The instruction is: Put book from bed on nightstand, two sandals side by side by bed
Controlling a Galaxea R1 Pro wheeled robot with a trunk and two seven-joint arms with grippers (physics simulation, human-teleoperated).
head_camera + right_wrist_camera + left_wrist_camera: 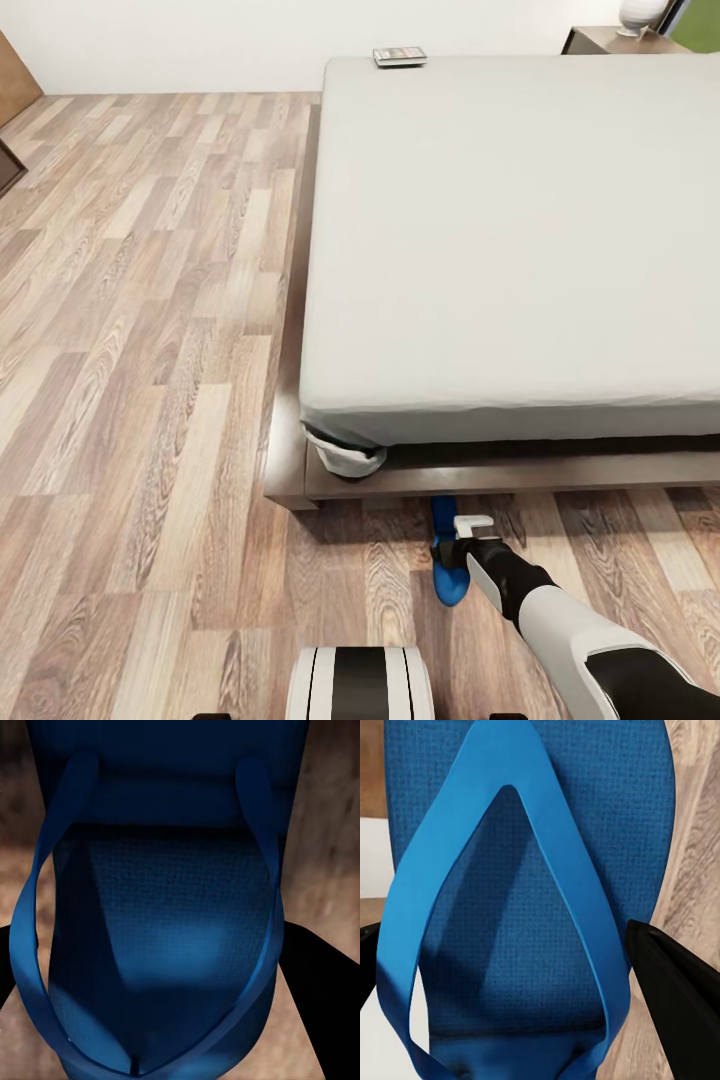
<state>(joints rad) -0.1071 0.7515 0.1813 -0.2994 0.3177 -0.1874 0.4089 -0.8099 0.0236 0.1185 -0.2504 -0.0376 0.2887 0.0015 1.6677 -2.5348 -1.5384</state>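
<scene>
Nearest, right gripper [458, 556] clamped on a blue sandal [447, 560] low over plank floor [150, 400], just off the bed [520, 250] frame's near edge. Left gripper [510, 945] straddling the other sandal [532, 832], fingers at both sides; grip unclear. Open floor leftward. Farthest, book [400, 56] at the mattress's far edge; nightstand [610, 40] beyond.

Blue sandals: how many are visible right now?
2. One flat bright blue sandal lies on the floor by the bed's foot, at the right gripper. Another sits between the left gripper's fingers, seen from the left wrist.

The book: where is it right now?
In the head view the book lies on the far left corner of the bed, by the white wall, far from the nightstand.
</scene>
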